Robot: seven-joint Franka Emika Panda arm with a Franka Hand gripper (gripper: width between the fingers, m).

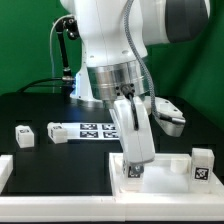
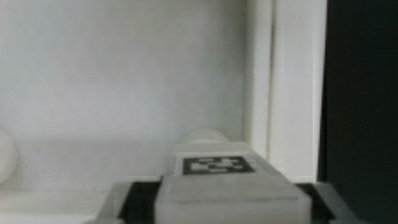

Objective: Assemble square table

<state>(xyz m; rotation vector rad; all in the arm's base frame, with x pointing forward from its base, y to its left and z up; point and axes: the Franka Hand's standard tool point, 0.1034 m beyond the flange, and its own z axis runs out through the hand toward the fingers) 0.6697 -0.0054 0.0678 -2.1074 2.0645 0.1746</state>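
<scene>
On the exterior view's left a loose leg (image 1: 24, 134) and its neighbour leg (image 1: 57, 131) lie on the black table (image 1: 60, 165), well apart from me, with the marker board (image 1: 95, 128) just beside them. In the middle my arm comes almost straight down, wrist a little tilted, and my claw (image 1: 133, 163) is clenched on the held leg (image 1: 133, 173). Its long axis runs down along my fingers toward the slab (image 1: 165, 190), which lies directly under me and stretches off to the exterior view's right. My wrist view shows the tagged end between my fingers and the slab's rim (image 2: 281, 90) just beside it, so I judge I am over the near left corner and need not go sideways. I cannot tell whether the held leg touches yet. Farther right a standing leg (image 1: 203, 165) sits at the slab's other near corner.
</scene>
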